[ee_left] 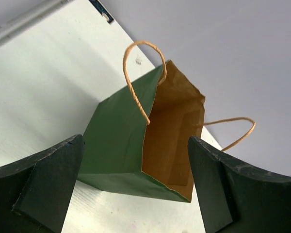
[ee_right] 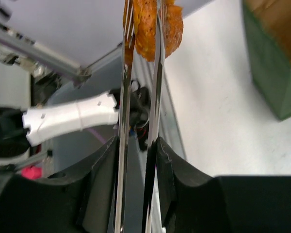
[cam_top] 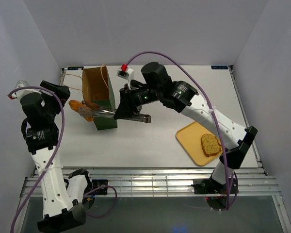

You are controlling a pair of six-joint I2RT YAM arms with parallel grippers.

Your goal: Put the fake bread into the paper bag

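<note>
Over on the left claw [ee_left: 136, 182]: jaws wide, empty, the paper bag [ee_left: 116, 141] standing just ahead of it, likely so it can steady that thin green-and-kraft shell. Ahead of the right claw [ee_right: 136, 165], clamped on slim shiny metal tongs [ee_right: 123, 121], a crusty orange-brown roll [ee_right: 148, 24] sits pinched at the tips, beside the bag's rim, not inside yet. Behind that claw, a speckled slice [cam_top: 211, 144] waits on the flat yellow tray [cam_top: 189, 136].
</note>
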